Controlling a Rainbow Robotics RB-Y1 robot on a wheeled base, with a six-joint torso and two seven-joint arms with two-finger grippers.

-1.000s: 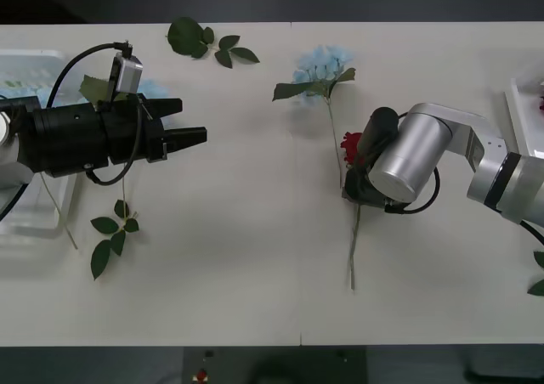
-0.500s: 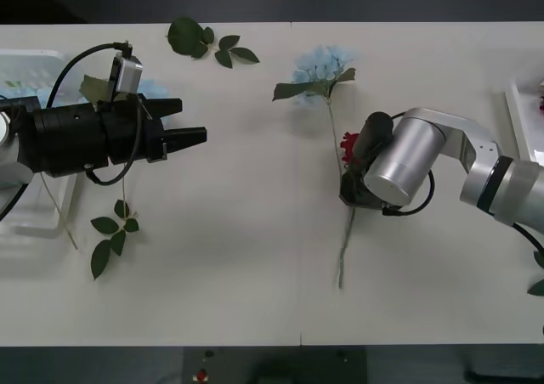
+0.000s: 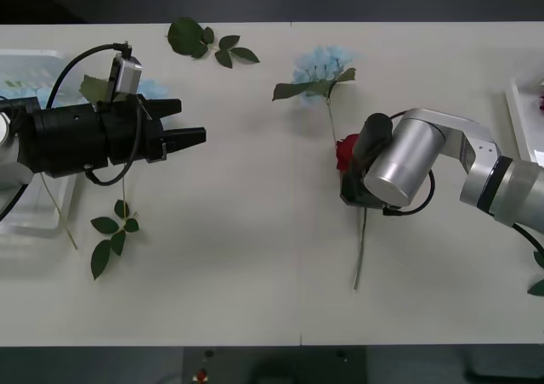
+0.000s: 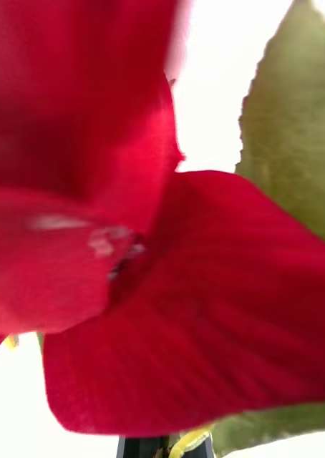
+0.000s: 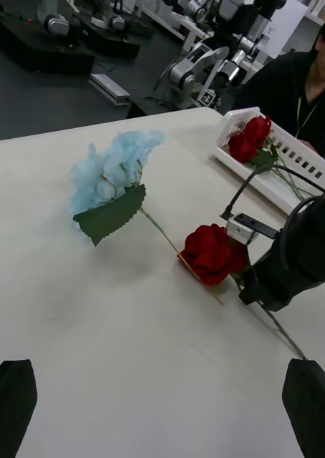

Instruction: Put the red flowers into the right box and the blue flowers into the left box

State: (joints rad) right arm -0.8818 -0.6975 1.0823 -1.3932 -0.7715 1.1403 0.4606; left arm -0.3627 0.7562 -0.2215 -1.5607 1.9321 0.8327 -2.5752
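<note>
Red artificial rose [image 3: 346, 152] on its thin green stem lies mid-worktop [image 3: 246, 273], its bloom against the right tool [image 3: 350, 189], whose jaws have closed on it; a loose hold could drop it short of the white right box [image 3: 515, 112].

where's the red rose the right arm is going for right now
In the front view the red rose lies right of the table's center, at the right gripper, just below the blue flower.
</note>
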